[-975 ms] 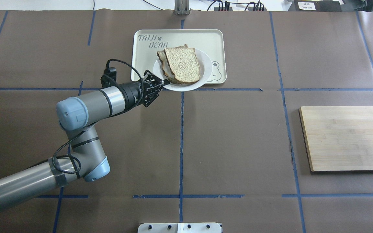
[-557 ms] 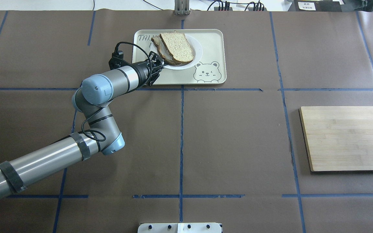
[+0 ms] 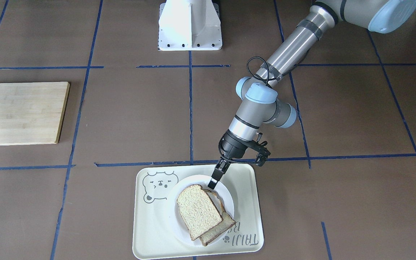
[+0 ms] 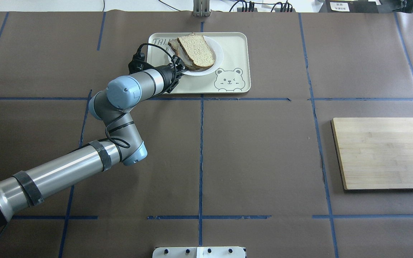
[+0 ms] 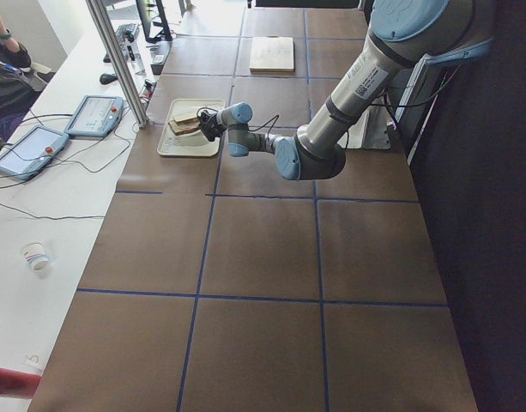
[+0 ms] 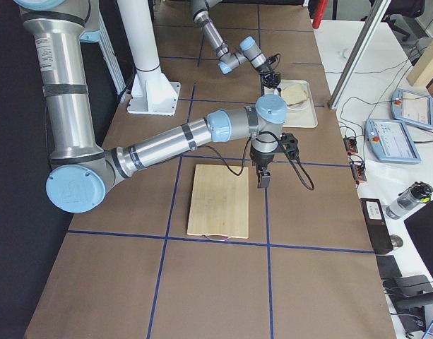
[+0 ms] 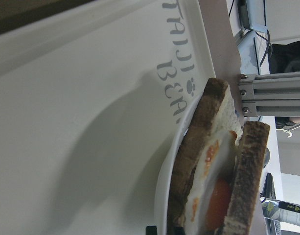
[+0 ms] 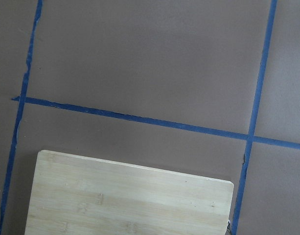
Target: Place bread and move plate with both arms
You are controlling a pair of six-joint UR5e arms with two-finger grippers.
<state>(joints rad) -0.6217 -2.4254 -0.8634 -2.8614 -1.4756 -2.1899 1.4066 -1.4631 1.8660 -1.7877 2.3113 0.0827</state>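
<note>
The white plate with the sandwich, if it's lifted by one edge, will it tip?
The plate looks rigid, so it likely won't flex. If the left claw grips only its rim, the loaded far side may droop. The top bread sits skewed and loose; it could slide.

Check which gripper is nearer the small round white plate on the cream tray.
Left. The left gripper is letting go of the small round white plate at its robot-side rim; the right gripper hangs far away, by the rectangular bamboo board.
</note>
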